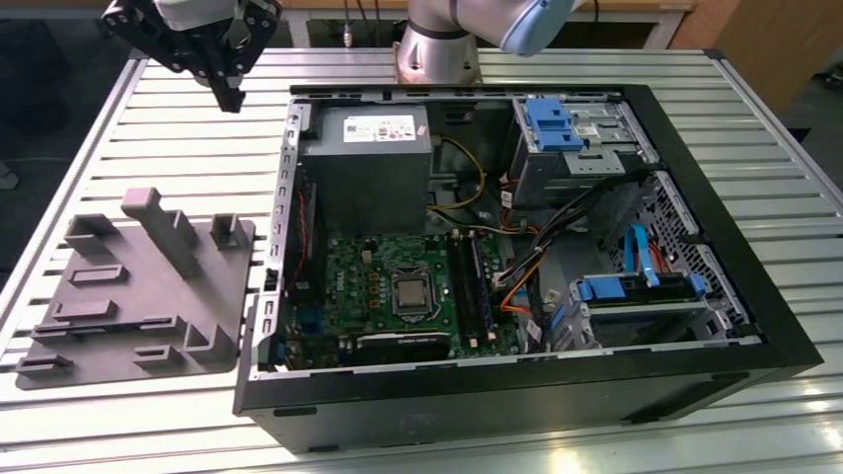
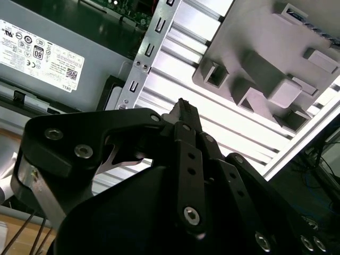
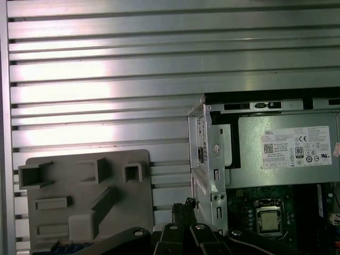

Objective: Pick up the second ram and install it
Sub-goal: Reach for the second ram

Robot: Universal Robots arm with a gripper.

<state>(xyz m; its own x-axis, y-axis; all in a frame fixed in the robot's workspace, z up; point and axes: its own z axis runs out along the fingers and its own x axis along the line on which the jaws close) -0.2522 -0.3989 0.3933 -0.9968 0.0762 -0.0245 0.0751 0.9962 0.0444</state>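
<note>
Gripper (image 1: 233,99), fingers pinched together, hangs over the table between the grey tray and the computer case. The second ram (image 1: 113,323), apparently the dark strip in the tray (image 1: 204,296) near the table's front corner, looks light, stiff, fragile: grip its flat faces mid-length.

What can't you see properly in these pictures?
1. Memory slots, exterior view: too small and dark to tell whether a stick sits in them.
2. Grey tray, first wrist view: one end covered by the gripper and cut off by the picture's edge.
3. Robot arm, exterior view: cut off by the top edge.
</note>
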